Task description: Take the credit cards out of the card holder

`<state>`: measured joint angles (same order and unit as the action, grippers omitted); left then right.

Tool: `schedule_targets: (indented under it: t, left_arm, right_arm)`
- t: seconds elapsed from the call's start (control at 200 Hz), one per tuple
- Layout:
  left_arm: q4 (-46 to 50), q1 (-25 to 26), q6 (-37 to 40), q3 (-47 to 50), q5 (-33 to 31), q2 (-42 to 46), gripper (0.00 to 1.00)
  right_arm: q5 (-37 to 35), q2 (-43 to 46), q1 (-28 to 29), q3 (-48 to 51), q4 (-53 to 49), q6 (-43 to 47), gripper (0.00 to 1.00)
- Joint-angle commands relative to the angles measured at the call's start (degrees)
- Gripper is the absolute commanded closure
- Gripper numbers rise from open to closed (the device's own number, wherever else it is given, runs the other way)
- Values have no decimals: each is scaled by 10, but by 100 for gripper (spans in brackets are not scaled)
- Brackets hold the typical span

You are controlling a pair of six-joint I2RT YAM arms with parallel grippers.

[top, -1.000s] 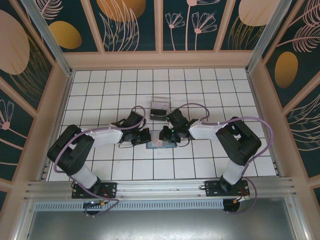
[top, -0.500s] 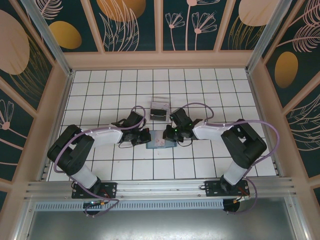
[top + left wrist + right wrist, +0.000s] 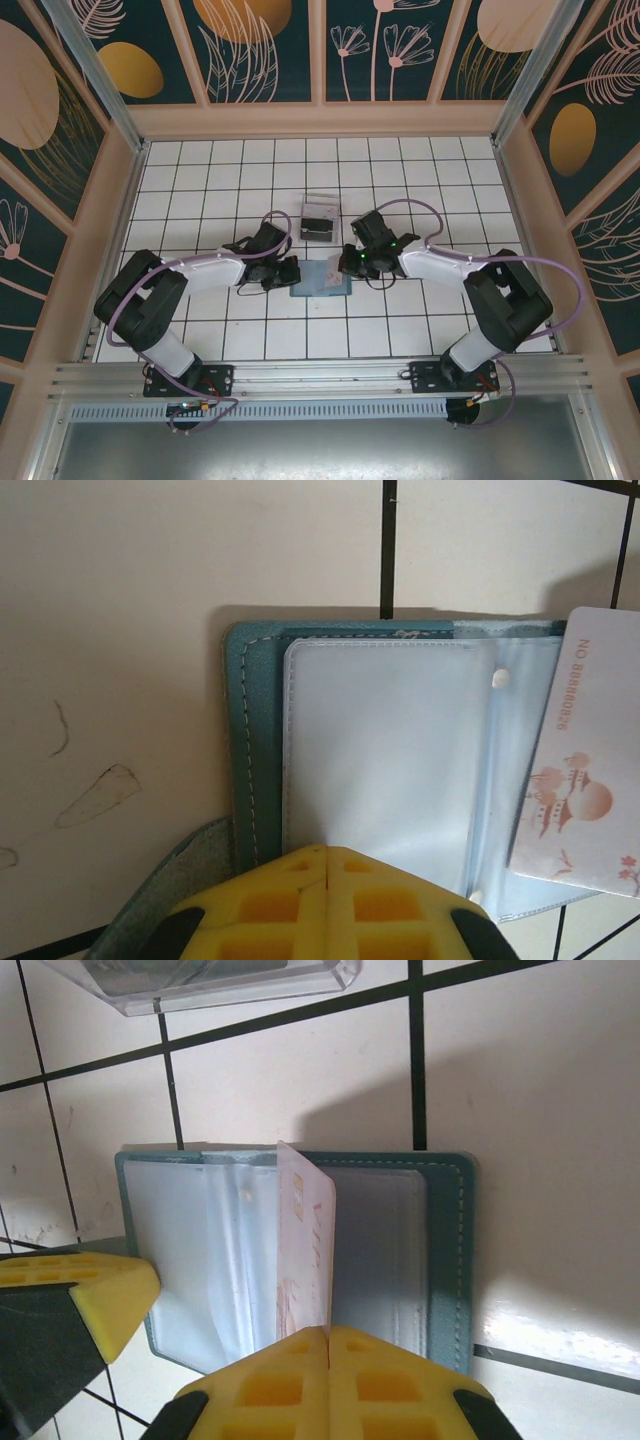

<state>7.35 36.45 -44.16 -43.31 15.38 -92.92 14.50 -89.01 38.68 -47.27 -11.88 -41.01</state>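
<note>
From above I see the wallet (image 3: 322,281) lying open on the tiles between the left gripper (image 3: 293,272) and the right gripper (image 3: 346,267), with the tray (image 3: 320,218) just behind it.

On the left wrist, the pads (image 3: 270,905) meet at the wallet's near edge. I can't tell whether they pinch it. A white card (image 3: 585,750) is held clear of the sleeves.

On the right wrist, the fingers (image 3: 390,1380) are clamped on that card's lower edge.

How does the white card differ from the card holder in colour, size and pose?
The white card is pale with reddish print; the card holder is slate-blue with clear sleeves. The card is smaller. The card stands tilted up, pinched by the right fingers; the holder lies open and flat. Both are thin and rectangular.
</note>
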Motion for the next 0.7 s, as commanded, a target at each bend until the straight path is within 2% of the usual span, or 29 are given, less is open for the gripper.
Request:
schedule_targets:
  t: [0.0,0.51,0.696]
  left_arm:
    - [64,-4,16,2,-47,2,95]
    - [81,-15,29,-7,-51,27,93]
    - [79,-15,30,-16,-46,40,90]
  right_arm:
    - [-36,19,-6,-16,-50,21,100]
    - [-83,38,-14,-70,-119,59,100]
    - [-82,34,-15,-109,-135,129,100]
